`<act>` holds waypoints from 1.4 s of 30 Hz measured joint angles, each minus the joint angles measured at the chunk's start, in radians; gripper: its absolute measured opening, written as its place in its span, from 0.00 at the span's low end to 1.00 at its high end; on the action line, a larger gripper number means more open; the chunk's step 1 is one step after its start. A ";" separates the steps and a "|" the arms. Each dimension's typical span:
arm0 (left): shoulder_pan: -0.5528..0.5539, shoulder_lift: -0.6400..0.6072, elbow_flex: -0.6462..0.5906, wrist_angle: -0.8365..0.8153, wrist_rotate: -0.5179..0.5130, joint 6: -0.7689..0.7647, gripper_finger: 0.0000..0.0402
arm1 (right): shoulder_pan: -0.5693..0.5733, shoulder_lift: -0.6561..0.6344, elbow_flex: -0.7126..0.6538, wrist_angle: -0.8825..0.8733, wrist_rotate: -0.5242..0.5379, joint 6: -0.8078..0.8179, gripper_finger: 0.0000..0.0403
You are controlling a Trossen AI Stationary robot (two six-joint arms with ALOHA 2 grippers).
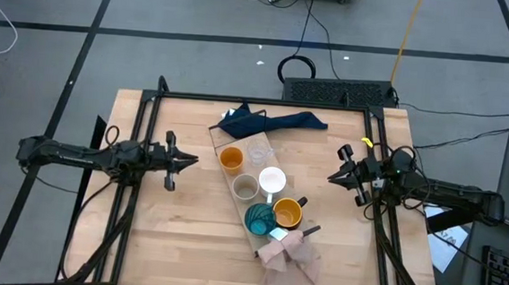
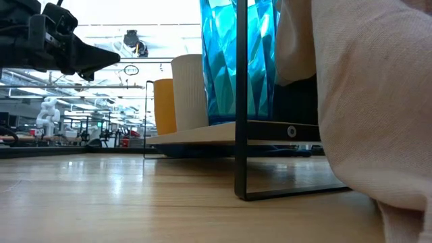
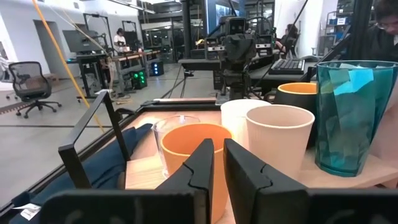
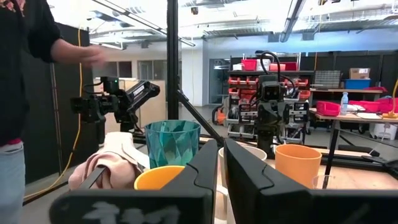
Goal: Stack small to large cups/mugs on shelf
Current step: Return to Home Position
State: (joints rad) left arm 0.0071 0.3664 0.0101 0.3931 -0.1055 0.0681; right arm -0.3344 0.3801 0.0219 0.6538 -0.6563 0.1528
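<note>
The pale wood shelf [image 1: 220, 140] runs slantwise across the middle of the table, raised on a black frame [image 2: 241, 101]. Six cups stand upright on it by their bases: orange [image 1: 231, 159], clear glass [image 1: 259, 151], beige-grey [image 1: 245, 188], white [image 1: 272, 180], teal [image 1: 260, 219] and the mustard-yellow mug [image 1: 287, 212]. My left gripper [image 1: 194, 161] hovers shut to the left of the orange cup [image 3: 193, 140], pointing at it. My right gripper [image 1: 331, 177] hovers shut to the right of the white cup, pointing at the row. Neither touches anything.
A dark blue cloth [image 1: 274, 120] lies at the shelf's far end. A pinkish-beige cloth [image 1: 291, 264] lies heaped at its near end, beside the teal cup [image 2: 229, 61]. Bare tabletop lies on both sides of the shelf. A person [image 4: 25, 93] stands at the near side of the table.
</note>
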 joint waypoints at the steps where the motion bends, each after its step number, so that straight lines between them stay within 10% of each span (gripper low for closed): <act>1: 0.000 0.000 0.000 0.000 0.000 -0.002 0.09 | 0.000 0.000 0.000 0.000 0.000 0.000 0.05; 24: -0.019 -0.219 0.001 0.002 -0.001 0.001 0.09 | 0.037 -0.353 -0.001 -0.065 0.000 0.000 0.05; 42: -0.019 -0.344 0.001 -0.039 0.000 -0.002 0.09 | 0.047 -0.378 -0.009 -0.226 0.001 0.000 0.05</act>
State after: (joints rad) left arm -0.0116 0.0227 0.0109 0.3546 -0.1059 0.0663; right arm -0.2878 0.0017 0.0132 0.4274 -0.6558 0.1526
